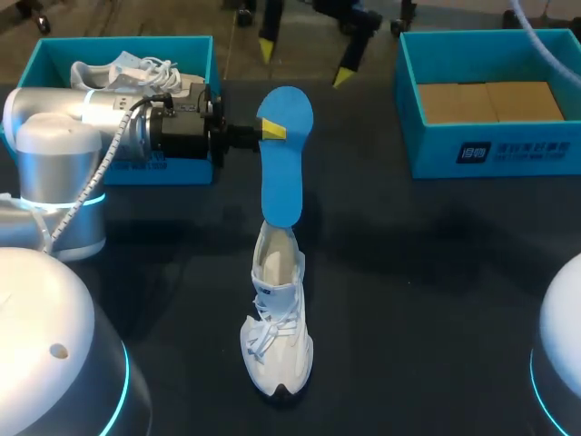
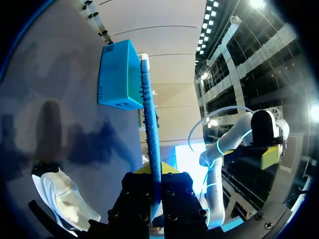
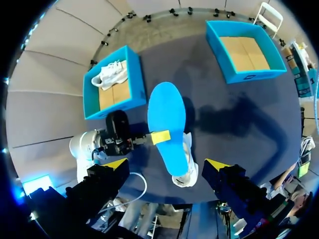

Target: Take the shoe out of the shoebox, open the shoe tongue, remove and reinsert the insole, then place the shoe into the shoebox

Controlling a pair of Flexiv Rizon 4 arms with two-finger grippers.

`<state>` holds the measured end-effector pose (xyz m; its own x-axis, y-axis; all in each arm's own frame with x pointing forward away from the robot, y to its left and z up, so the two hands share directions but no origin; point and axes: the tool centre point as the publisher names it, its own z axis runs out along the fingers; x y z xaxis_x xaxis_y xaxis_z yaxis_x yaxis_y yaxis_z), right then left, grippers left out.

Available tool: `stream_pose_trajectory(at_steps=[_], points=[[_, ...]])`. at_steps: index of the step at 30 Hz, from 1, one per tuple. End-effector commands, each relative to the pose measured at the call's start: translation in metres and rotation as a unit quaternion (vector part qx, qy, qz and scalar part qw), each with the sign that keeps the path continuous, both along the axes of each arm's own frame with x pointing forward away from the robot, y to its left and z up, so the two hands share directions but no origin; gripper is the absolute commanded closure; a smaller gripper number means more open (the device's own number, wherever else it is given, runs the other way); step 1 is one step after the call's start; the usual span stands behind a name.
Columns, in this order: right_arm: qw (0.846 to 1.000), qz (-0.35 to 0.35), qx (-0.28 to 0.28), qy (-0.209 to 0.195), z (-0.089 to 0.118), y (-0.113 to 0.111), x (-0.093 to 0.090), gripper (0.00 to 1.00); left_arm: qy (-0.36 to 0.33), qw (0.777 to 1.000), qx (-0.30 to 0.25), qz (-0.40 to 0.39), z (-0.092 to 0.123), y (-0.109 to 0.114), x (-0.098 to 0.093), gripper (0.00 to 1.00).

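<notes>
In the head view, the left arm (image 1: 109, 123) reaches in level from the left with its wrist turned sideways. The left gripper (image 1: 272, 130) is clamped on the blue insole (image 1: 283, 177) near its far end. The insole is held about level, well above the table, with its near tip appearing to meet the white shoe's collar. The shoe sits upright on the table (image 1: 427, 300), toe toward the robot. High beyond the shoe the right gripper (image 1: 305, 62) hangs fingers-down, spread apart.

In the left wrist view, the insole runs edge-on between the two fingers, both pressing it. The shoe lies below and beside them. The right shoebox (image 2: 117, 74) sits beyond the shoe, ahead of the gripper.

The right wrist view looks straight down over the shoe, and the right gripper's fingers stand wide apart, holding nothing. The left shoebox (image 3: 117, 108), holding a second shoe (image 3: 112, 73), lies beyond the shoe to its left, and the right shoebox lies beyond to its right.
</notes>
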<state>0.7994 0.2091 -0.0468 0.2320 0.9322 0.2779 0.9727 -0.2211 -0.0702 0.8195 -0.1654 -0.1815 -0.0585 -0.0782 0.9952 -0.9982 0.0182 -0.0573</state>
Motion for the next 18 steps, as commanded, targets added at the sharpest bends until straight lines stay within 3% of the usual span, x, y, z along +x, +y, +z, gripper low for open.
stream_pose_trajectory(at_steps=[1,18], points=[[0.994,-0.012,0.106,-0.018,-0.006,-0.017,-0.002,0.0,0.0,1.0,0.001,0.0,0.0,0.0,-0.001,1.0],[0.973,-0.021,0.228,-0.02,-0.02,-0.039,-0.003,0.0,0.0,1.0,0.001,0.0,0.0,0.0,-0.001,1.0]])
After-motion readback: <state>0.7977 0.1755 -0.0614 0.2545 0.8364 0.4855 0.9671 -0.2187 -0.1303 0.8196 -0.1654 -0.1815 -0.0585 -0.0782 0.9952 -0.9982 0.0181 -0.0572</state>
